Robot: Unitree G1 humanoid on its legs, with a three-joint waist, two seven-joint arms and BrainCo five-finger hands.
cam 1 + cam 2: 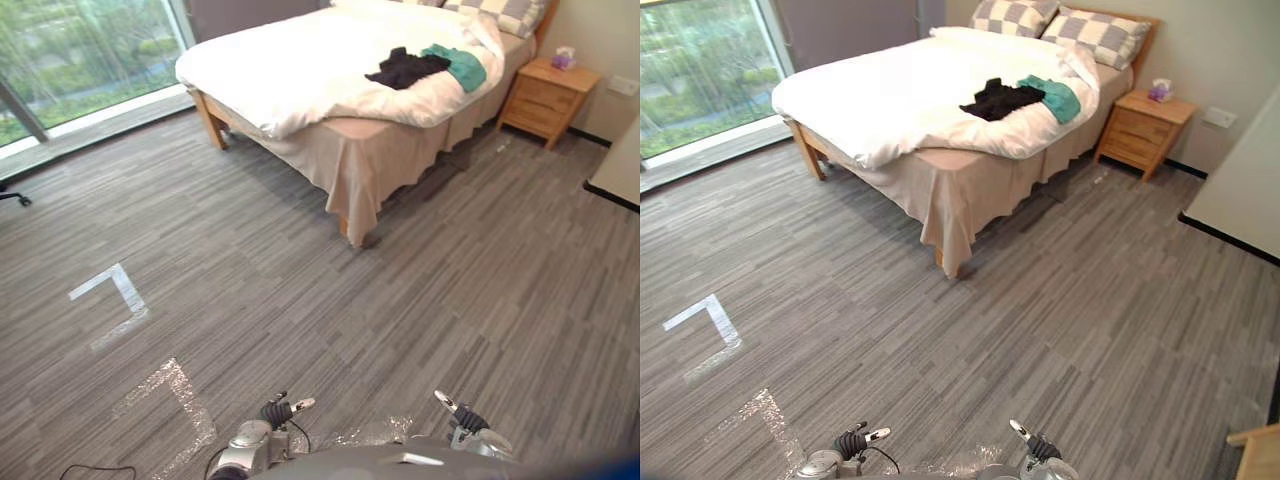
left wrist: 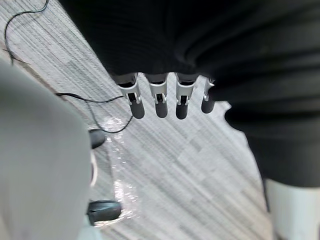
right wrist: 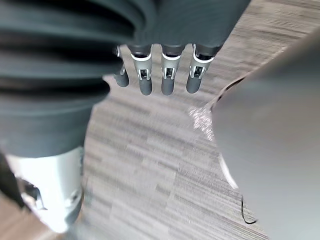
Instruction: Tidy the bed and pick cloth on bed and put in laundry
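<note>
Black cloth (image 1: 405, 68) seen crumpled on the white-covered bed (image 1: 290, 60), toward the pillow end. Teal cloth (image 1: 462, 66) lies touching it on the side nearer the wooden nightstand (image 1: 548, 95), which is set just beside the bed. Left robot hand (image 2: 159, 102) and right robot hand (image 3: 167, 82) noted over the grey floor (image 1: 300, 300), well apart from the bed, fingers straight, nothing held.
</note>
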